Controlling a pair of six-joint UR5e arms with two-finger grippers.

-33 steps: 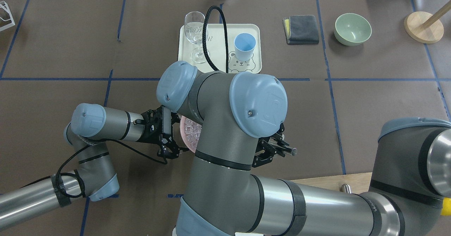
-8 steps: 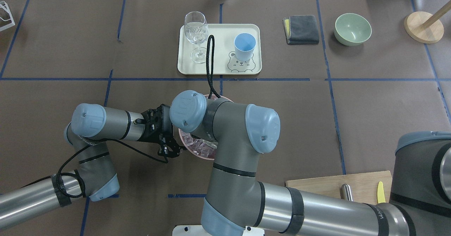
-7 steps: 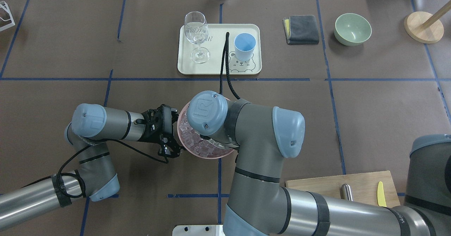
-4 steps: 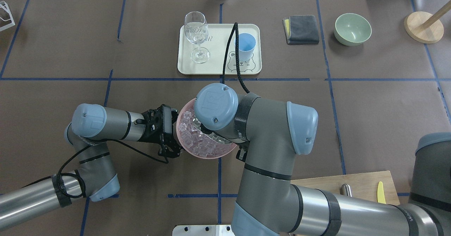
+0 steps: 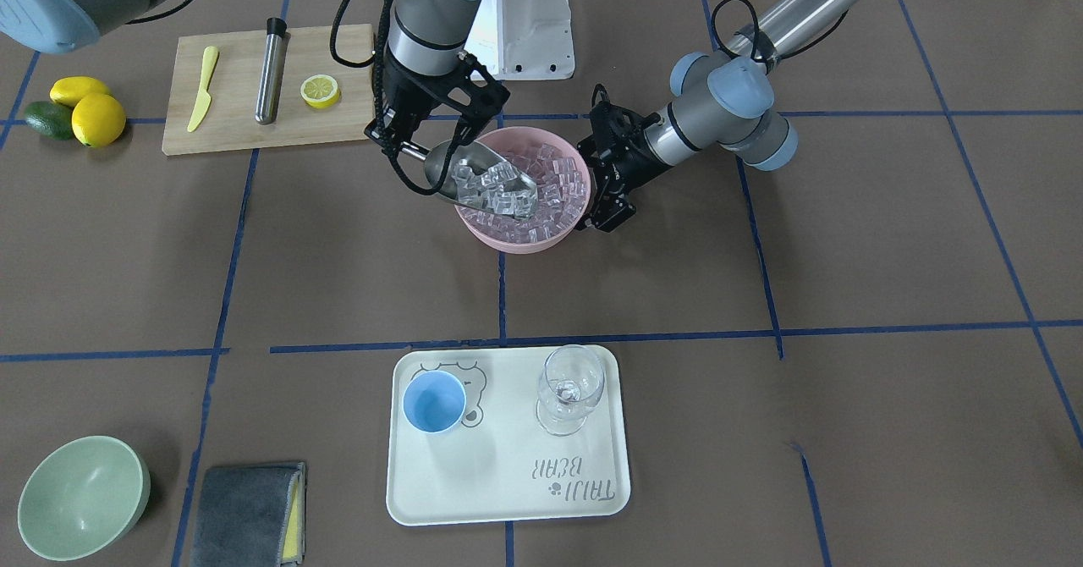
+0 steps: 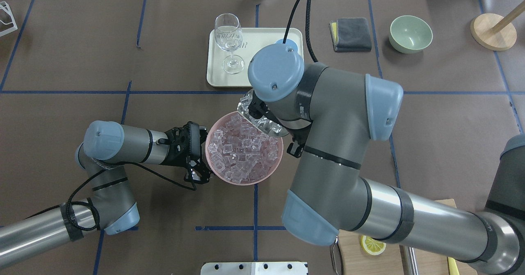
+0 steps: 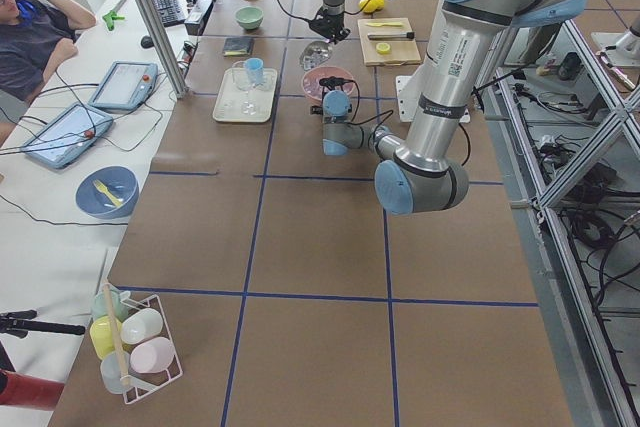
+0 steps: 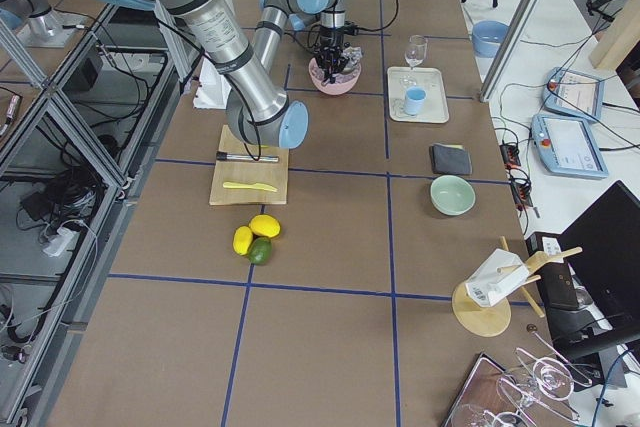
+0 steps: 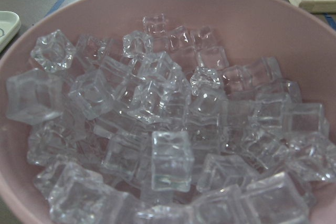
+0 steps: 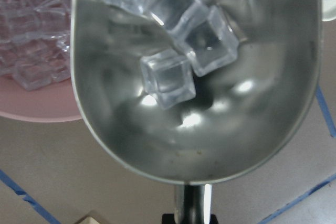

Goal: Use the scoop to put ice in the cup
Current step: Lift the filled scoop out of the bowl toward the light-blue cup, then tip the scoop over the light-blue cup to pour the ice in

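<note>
At the left, the left gripper (image 6: 200,156) lay low over the table with its fingers spread apart, right against the left side of a pink bowl (image 6: 212,171). Whether they touched its wall could not be told. The bowl was heaped with ice (image 6: 243,154), clear cubes piled below the rim. Over the bowl's far right edge hung the scoop (image 5: 478,179), lifted clear of the heap. Its trough carried a load of cubes and its mouth pointed mostly to the left. The right gripper (image 5: 412,137) came down from above and was clamped on the scoop's thin handle. Farther off lay a cream tray (image 5: 508,474). On it a wine glass (image 5: 571,389) stood at the left and the cup (image 5: 433,402) at the right, upright and well apart from the scoop.
</note>
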